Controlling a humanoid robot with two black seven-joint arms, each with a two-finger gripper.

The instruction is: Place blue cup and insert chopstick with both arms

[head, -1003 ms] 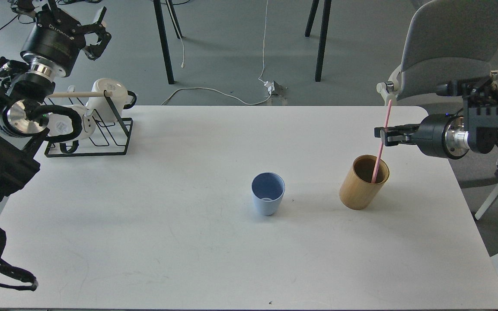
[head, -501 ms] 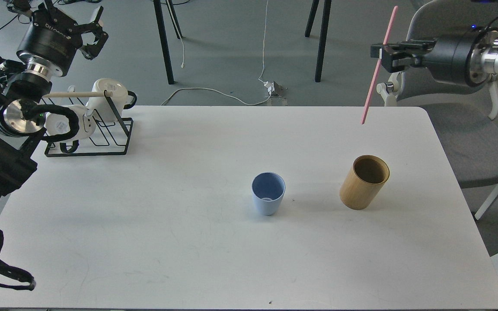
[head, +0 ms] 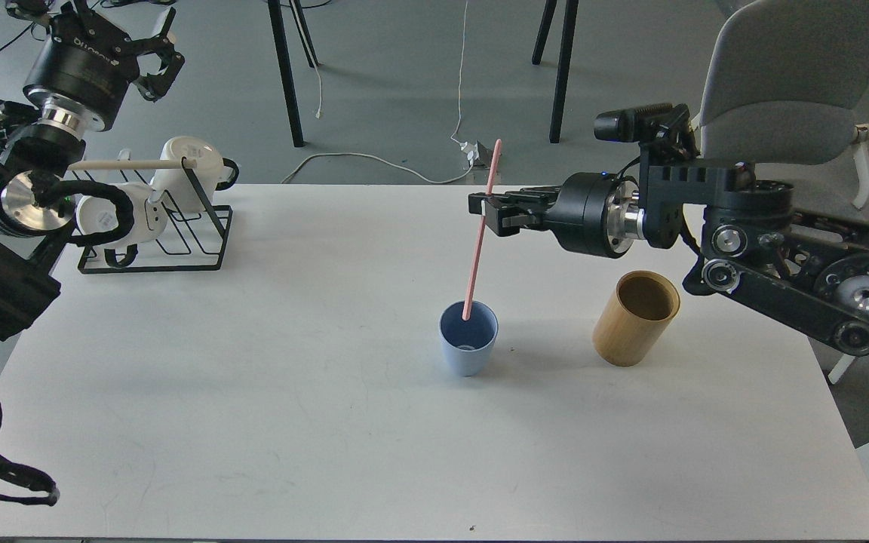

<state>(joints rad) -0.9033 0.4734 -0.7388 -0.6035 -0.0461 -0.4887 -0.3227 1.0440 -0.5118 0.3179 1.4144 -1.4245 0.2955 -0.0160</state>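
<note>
Here, at far left, the left gripper is raised beyond the table's back corner with its fingers spread and nothing between them, above a black wire rack holding white mugs. Near the table's centre the blue cup stands upright, and the pink chopstick, slightly tilted, has its lower tip at the cup's mouth while the right gripper pinches it partway up. Further right, a bamboo cylinder stands beside the cup, apart from it.
</note>
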